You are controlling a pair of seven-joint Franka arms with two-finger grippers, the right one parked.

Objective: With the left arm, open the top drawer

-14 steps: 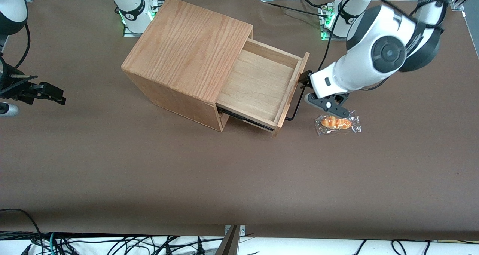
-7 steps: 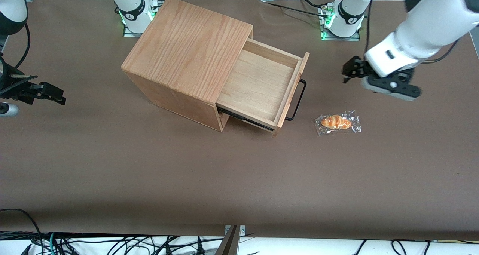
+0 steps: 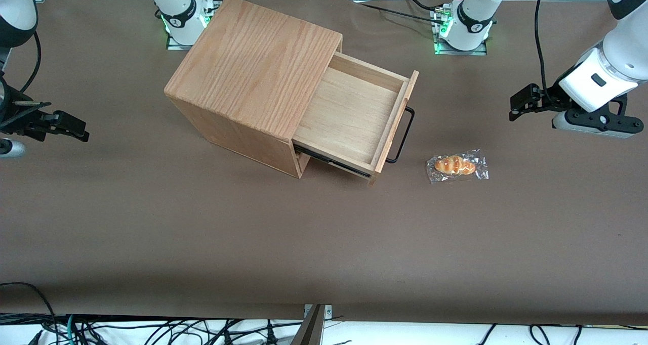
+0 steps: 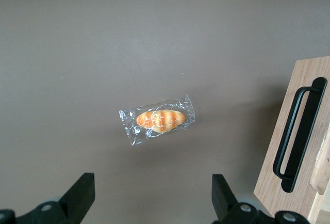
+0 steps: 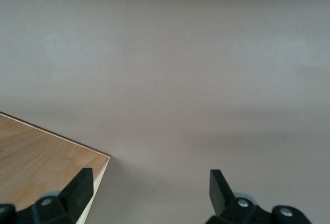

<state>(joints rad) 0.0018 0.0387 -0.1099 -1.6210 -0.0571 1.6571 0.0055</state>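
The brown table (image 3: 212,233) is spread across pretty much the whole front view. The oak-grain cabinet (image 3: 253,61) is set on it at an angle, farther from the front cam than the table's middle and a bit toward the parked arm's end. The top drawer (image 3: 349,117) is seen pulled well out of the cabinet toward the working arm's end, w/ its light-wood floor exposed and nothing visible inside. Its black bar handle (image 3: 402,135) is mounted on the drawer front, w/ nothing touching it; in the wrist view the same handle (image 4: 299,133) is seen running along the wooden front panel.

The left arm (image 3: 612,67) is held up over the working arm's end of the table, well apart from the drawer. The gripper (image 3: 521,104) is pointed almost straight down and is hung above bare table, w/ a clear gap to the handle. In the wrist view the two fingertips (image 4: 82,193) are spread wide apart, and nothing is held btwn them.

A small bread roll in clear wrap (image 3: 455,166) is laid flat on the table near the drawer front, closer to the front cam than the gripper. It's also seen in the wrist view (image 4: 157,121), beside the drawer front, not touched by anything.
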